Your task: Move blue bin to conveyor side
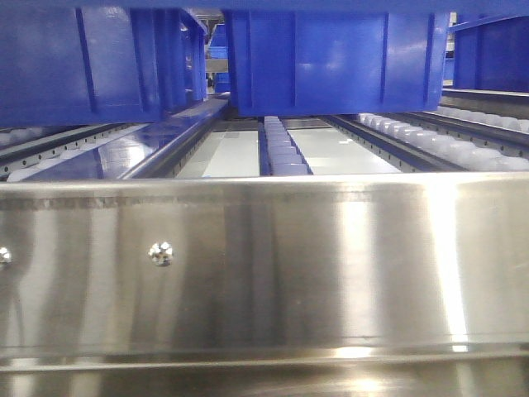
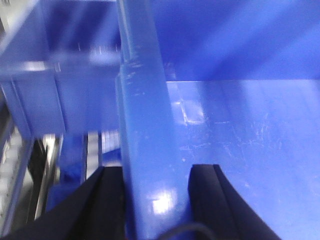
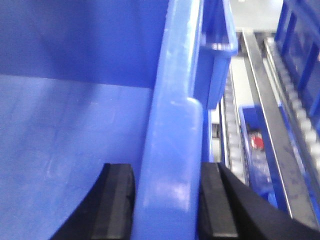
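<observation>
1. The blue bin (image 1: 331, 58) is held between both grippers. The left gripper (image 2: 155, 200) straddles one side wall, and the right gripper (image 3: 167, 205) straddles the opposite one.
2. Each gripper is clamped on the bin's rim. One black finger (image 2: 210, 200) presses the inner face and the other presses the outer face, with the wall filling the gap between them.
3. The bin's floor lies to the right of the left gripper and to the left of the right gripper, so the bin's hollow sits between the two.
4. Both gripped walls run straight ahead from the fingers, away from the robot. Only a blue strip of the bin shows along the top edge of the front view, and the bin sits level with its opening upward.
5. The frames cut off the bin's top and far end, so its long axis cannot be told.
6. Below the bin are the rollers (image 1: 285, 153) of the steel rack. The bin's base is clear of them.
7. A neighbouring bin (image 1: 83, 66) stands just outside the left gripper.
8. Outside the right gripper, lower down, another blue container holds a small red object (image 3: 256, 141) too blurred to name.
9. A steel panel (image 1: 264, 265) fills the lower part of the front view.
</observation>
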Motion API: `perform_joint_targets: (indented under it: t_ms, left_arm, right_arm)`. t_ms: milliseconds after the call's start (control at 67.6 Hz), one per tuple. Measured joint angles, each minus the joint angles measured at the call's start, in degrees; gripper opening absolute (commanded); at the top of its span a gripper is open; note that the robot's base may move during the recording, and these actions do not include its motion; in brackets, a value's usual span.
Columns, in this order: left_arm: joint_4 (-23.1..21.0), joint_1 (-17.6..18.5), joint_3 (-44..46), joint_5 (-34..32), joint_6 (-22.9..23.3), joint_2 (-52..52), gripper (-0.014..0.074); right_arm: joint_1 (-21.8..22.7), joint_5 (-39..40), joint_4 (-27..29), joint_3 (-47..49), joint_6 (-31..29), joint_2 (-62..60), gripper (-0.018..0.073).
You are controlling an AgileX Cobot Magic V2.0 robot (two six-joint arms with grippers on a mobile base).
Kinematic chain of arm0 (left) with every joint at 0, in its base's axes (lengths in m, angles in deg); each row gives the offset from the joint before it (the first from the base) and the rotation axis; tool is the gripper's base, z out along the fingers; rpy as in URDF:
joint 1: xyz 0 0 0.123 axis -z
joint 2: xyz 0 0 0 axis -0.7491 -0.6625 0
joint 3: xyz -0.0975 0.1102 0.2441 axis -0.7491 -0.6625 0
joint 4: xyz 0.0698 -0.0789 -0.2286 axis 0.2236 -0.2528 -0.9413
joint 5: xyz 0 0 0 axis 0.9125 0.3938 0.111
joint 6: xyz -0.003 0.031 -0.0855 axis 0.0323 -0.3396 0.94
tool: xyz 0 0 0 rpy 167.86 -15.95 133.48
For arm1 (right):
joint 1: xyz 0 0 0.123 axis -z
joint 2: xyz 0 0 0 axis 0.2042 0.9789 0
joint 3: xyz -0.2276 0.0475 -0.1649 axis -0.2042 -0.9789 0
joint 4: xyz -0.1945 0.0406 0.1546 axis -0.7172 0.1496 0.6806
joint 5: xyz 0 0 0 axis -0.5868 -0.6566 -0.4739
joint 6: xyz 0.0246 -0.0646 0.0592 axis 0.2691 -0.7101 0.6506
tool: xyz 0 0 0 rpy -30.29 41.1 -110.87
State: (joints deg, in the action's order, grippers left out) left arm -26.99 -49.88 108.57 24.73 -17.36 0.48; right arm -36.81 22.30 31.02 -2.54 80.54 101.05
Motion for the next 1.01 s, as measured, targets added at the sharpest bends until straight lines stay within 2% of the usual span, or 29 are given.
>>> perform_joint_targets:
  t_ms: [1006]
  left_arm:
    - [0.0, 0.0, 0.0, -0.12, 0.0, 0.0, -0.0006]
  right_arm:
    - [0.11, 1.07, -0.24, 0.0, 0.0, 0.0, -0.0071]
